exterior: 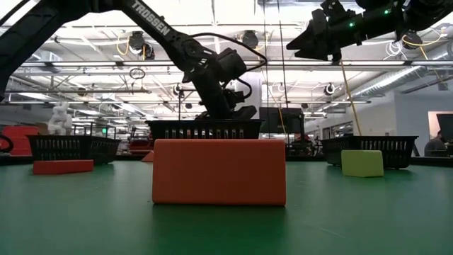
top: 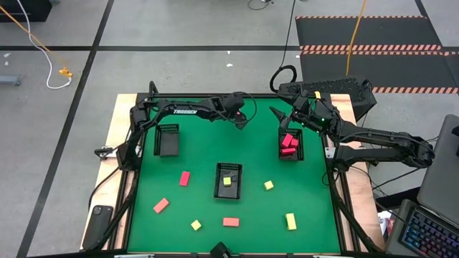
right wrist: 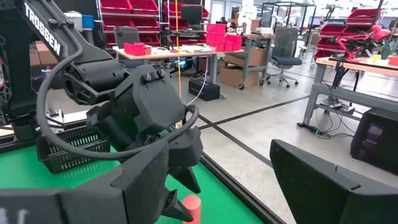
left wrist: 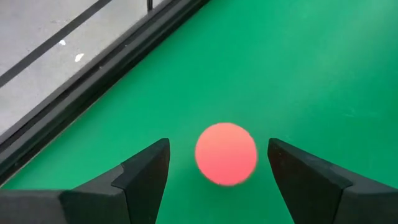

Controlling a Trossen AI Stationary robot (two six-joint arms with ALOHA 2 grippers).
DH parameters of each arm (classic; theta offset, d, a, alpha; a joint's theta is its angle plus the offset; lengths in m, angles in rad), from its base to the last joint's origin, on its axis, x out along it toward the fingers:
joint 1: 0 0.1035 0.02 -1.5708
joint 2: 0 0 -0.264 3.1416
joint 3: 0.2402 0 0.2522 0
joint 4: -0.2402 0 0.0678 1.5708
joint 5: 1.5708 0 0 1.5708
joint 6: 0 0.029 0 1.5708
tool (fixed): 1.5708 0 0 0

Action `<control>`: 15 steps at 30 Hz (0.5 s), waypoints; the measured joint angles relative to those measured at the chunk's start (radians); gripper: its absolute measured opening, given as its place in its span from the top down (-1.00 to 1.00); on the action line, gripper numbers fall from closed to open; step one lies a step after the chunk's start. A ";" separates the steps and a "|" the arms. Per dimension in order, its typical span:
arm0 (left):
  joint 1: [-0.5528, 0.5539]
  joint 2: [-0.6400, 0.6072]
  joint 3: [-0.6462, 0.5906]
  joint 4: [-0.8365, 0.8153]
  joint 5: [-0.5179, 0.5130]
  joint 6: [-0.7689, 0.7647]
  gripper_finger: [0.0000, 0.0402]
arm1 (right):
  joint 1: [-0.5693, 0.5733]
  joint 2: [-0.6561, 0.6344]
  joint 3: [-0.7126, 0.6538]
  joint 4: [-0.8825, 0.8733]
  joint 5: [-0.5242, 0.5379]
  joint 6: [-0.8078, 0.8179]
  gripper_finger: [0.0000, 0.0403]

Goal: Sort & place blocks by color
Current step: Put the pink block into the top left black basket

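Item: pink cylinder [left wrist: 226, 154], upright near the table's far edge [left wrist: 93, 93], between my left gripper's [left wrist: 217, 171] wide-open, empty fingers [left wrist: 146, 171]; likely light, stiff and smooth, best pinched across its round sides; my right gripper [right wrist: 217, 180] waits open, empty.

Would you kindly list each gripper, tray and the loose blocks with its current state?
left gripper: open, astride the pink-red cylinder near the table's far edge
right gripper: open, empty, raised near the right tray
right tray: holds pink-red blocks
middle tray: holds one pale yellow block
left tray: looks empty
loose blocks: lying scattered on the green table
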 joint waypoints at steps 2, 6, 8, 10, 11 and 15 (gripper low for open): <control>0.003 0.000 0.000 -0.023 0.001 -0.003 -0.36 | 0.000 0.000 0.000 0.000 0.000 0.000 -0.36; 0.008 0.000 0.000 -0.041 -0.023 -0.002 -0.26 | 0.000 0.000 0.000 0.000 0.001 0.000 -0.36; 0.009 0.000 0.000 -0.041 -0.024 0.001 -0.14 | 0.000 0.000 0.000 0.000 0.001 0.000 -0.36; 0.010 0.000 0.000 -0.040 -0.023 0.002 0.01 | 0.000 0.000 0.000 0.000 0.001 0.000 -0.36; 0.010 0.000 0.000 -0.040 -0.023 0.002 0.08 | 0.000 0.000 0.000 0.000 0.001 0.000 -0.36; 0.012 0.000 0.000 -0.040 -0.024 0.010 0.35 | 0.000 0.000 0.000 0.000 0.001 -0.002 -0.36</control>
